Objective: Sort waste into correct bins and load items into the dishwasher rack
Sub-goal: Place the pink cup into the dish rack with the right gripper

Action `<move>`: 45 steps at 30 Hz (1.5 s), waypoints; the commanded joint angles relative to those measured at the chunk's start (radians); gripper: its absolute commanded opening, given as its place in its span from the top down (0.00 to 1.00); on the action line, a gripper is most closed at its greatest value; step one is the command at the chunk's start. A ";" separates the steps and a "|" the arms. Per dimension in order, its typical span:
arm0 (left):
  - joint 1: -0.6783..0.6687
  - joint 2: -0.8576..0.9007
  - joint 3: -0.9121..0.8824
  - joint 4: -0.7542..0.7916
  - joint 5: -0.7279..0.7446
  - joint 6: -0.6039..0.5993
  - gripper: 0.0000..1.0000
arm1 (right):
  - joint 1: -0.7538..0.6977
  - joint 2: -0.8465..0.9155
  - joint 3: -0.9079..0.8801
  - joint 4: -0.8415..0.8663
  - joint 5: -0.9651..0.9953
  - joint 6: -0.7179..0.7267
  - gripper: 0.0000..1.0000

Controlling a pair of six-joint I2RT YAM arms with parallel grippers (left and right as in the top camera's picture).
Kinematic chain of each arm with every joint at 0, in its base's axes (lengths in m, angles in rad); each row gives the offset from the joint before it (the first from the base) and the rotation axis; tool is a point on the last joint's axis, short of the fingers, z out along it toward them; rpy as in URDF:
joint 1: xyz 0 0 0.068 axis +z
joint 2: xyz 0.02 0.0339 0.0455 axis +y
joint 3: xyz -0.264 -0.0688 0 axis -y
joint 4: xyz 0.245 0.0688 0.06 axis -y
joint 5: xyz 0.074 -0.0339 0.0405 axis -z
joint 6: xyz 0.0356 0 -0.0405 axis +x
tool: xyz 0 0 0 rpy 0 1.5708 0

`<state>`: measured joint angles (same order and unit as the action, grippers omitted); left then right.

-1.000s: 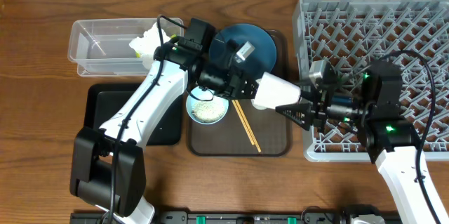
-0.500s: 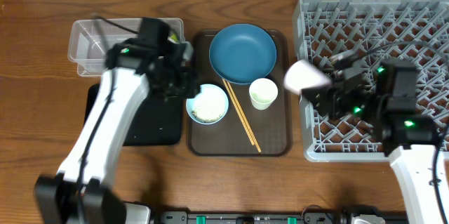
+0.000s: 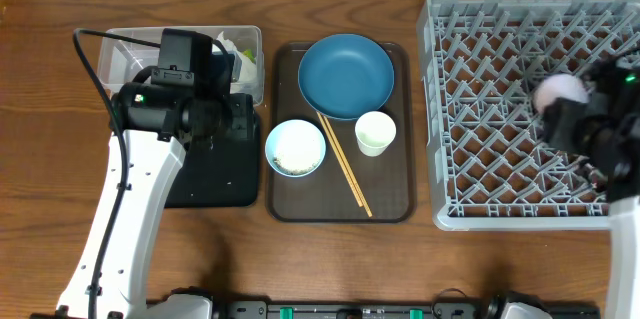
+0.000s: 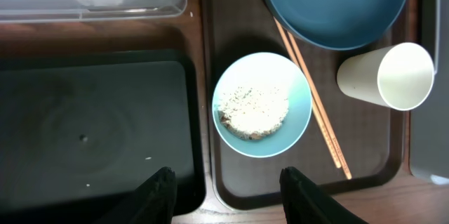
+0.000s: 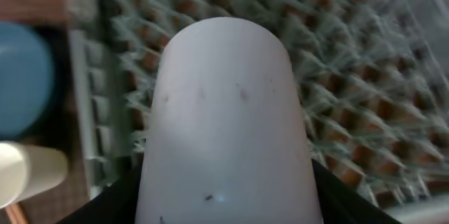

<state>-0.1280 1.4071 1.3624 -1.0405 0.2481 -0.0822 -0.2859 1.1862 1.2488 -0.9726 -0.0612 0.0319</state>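
Your right claw (image 5: 223, 206) pinches the pinkish cup (image 3: 562, 91) above the dishwasher rack (image 3: 490, 79) at three o'clock, ready for loading; your left claw (image 4: 228, 196) hangs spread, empty.

Soft, even light throughout; the right wrist view is blurred, its pinkish cup (image 5: 224, 126) close and unsharp.

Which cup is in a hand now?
The pinkish cup, gripped by the right hand above the rack; the pale green-white cup sits on the tray.

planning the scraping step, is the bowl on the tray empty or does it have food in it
Has food: the bowl holds a patch of white rice-like scraps.
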 commanded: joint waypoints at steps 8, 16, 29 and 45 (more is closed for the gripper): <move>0.003 -0.002 -0.003 -0.003 -0.018 -0.005 0.48 | -0.249 0.323 0.353 -0.214 0.054 0.053 0.99; 0.003 -0.002 -0.003 -0.003 -0.018 -0.005 0.48 | -0.379 0.478 0.422 -0.212 0.089 0.104 0.97; 0.003 -0.002 -0.003 -0.003 -0.018 -0.005 0.48 | -0.503 0.657 0.419 -0.221 0.090 0.132 0.98; 0.003 -0.002 -0.003 -0.002 -0.018 -0.005 0.48 | -0.503 0.703 0.419 -0.206 0.074 0.132 0.34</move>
<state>-0.1280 1.4071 1.3624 -1.0405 0.2359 -0.0818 -0.7845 1.8771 1.6497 -1.1812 0.0208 0.1516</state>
